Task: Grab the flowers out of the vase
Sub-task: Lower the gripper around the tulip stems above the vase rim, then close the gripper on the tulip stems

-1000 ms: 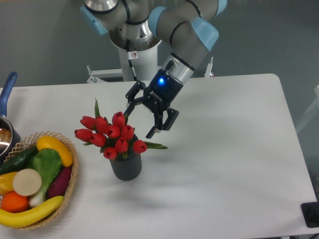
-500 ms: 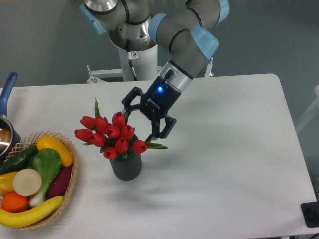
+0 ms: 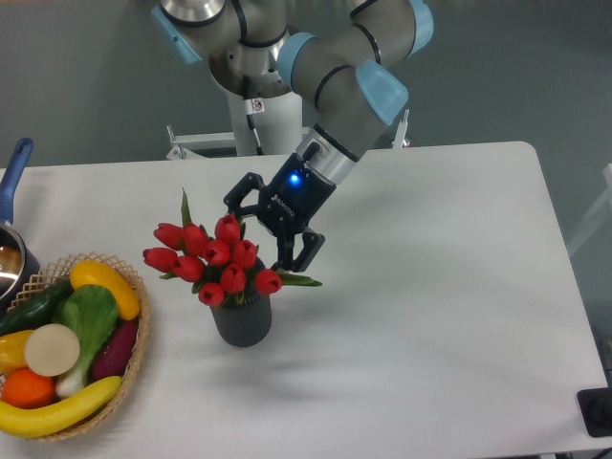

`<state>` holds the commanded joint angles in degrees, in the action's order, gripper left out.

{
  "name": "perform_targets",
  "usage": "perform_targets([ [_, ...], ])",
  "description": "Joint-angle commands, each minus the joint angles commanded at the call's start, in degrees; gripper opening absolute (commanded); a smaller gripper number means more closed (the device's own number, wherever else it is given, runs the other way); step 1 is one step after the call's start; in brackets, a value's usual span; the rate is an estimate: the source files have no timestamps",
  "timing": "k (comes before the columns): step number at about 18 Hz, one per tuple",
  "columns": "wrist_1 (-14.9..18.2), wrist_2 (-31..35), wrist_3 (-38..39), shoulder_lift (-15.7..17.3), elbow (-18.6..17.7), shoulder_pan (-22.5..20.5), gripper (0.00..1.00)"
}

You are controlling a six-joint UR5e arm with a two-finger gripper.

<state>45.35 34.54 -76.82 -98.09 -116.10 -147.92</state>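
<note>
The flowers [image 3: 212,256], a bunch of red tulip buds with green leaves, stand in the vase [image 3: 242,320], a small dark grey ribbed pot at the middle left of the white table. My gripper [image 3: 256,237] is open and tilted down to the left. Its two black fingers straddle the upper right side of the bunch, one finger behind the topmost buds and the other in front, near the right leaf. Nothing is held. The stems are hidden inside the vase and behind the buds.
A woven basket [image 3: 136,349] with a banana, orange, cucumber and other produce sits at the front left. A pan with a blue handle [image 3: 13,172] is at the left edge. A black object [image 3: 598,411] is at the table's front right corner.
My gripper has moved left and slightly down, from beside the flowers to around their upper right side. The flowers and vase have not moved.
</note>
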Motion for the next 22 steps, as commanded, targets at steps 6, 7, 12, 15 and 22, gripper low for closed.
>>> perform_targets([
  [6,-0.26,-0.09,0.0,-0.7,-0.09,1.14,1.0],
  [7,-0.26,-0.09,0.09,-0.7,-0.09,1.23,1.0],
  [12,-0.26,-0.44,0.18,-1.67,0.7,1.32,1.0],
  [15,-0.79,-0.62,0.26,-2.55,1.23,1.67,1.0],
  [22,-0.97,-0.62,0.7,-2.81,1.49,1.76,0.9],
])
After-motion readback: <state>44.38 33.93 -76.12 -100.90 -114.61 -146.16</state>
